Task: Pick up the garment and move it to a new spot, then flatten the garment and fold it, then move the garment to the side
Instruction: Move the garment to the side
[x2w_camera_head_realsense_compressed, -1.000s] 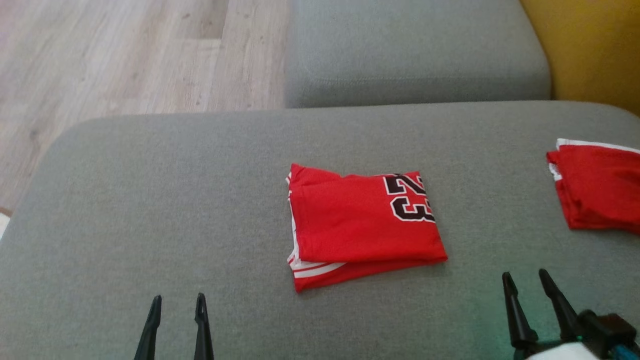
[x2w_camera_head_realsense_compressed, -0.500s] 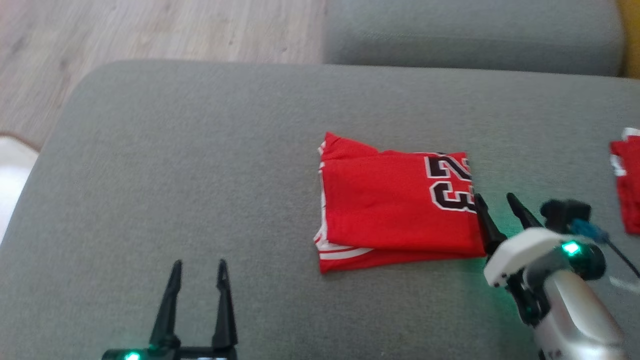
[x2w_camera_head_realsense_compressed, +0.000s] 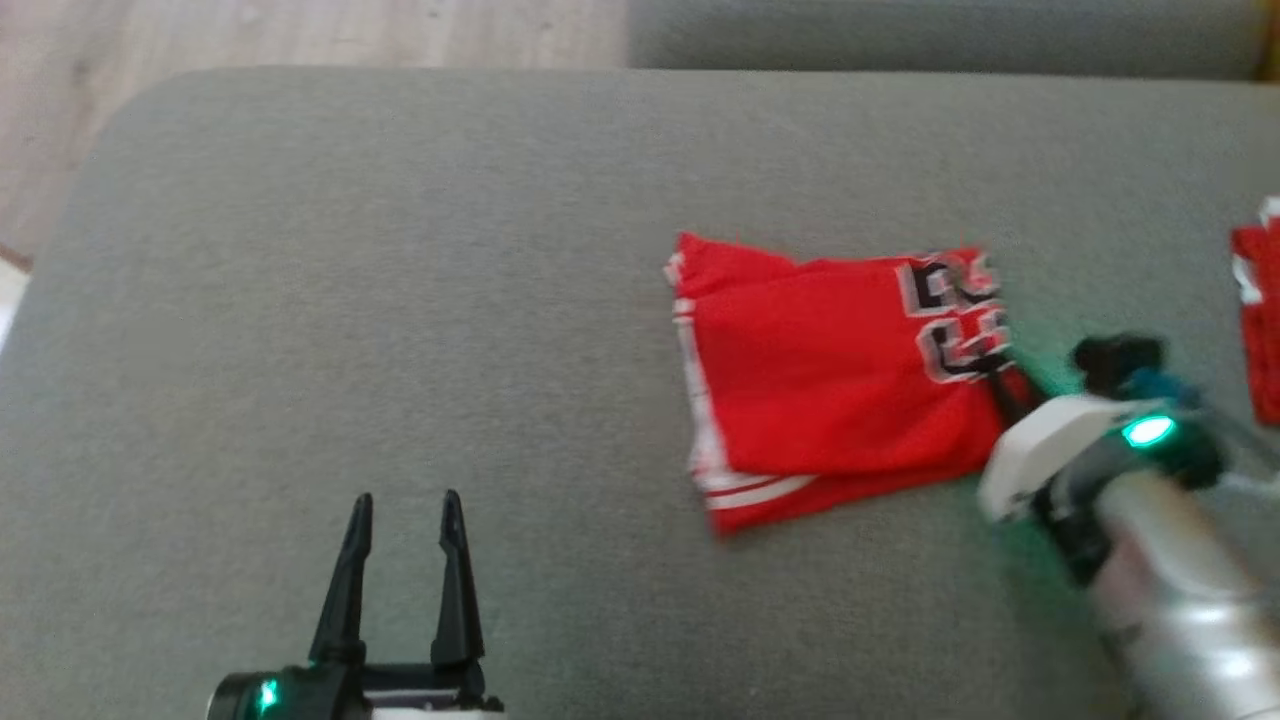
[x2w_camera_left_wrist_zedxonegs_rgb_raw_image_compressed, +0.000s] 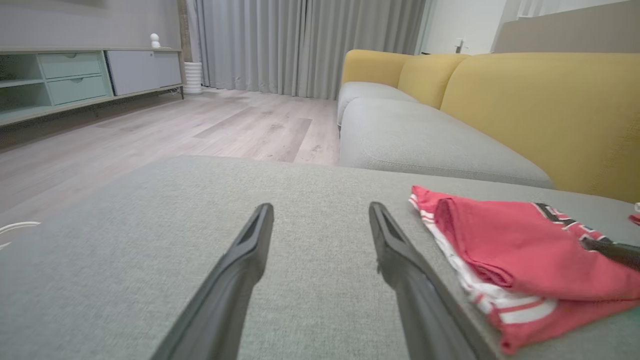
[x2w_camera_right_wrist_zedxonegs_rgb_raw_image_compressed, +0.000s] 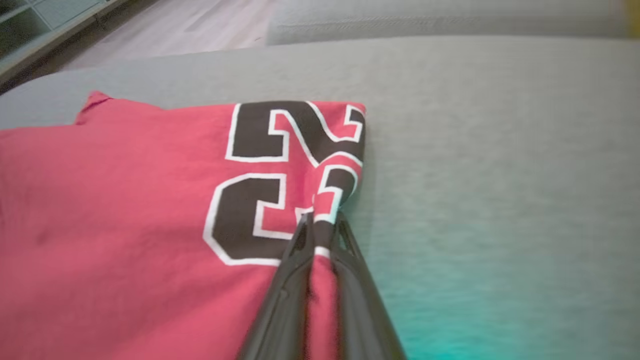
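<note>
A folded red jersey with a black, white-edged number and white-striped trim lies on a broad grey fabric sofa seat. In the head view it sits right of the seat's middle, with the number at the end toward the robot's right and the striped trim along its left and near edges. The right hand is at that numbered end. In the right wrist view its two long dark fingers are drawn together on the red jersey's right edge, at the number's corner, with a ridge of red cloth pinched between them and the fabric around the tips puckered. A green light glows on the pale wrist behind it and tints the seat beside it. The left hand hovers over bare grey fabric at the lower left, well apart from the red jersey, its fingers spread with nothing between them. A second piece of red cloth with white trim lies at the far right of the seat, apart from the red jersey. Beyond the seat, the left wrist view shows another grey seat cushion against a mustard-yellow sofa back, a pale wood-plank floor, grey curtains and a low cabinet with pale green drawers.
</note>
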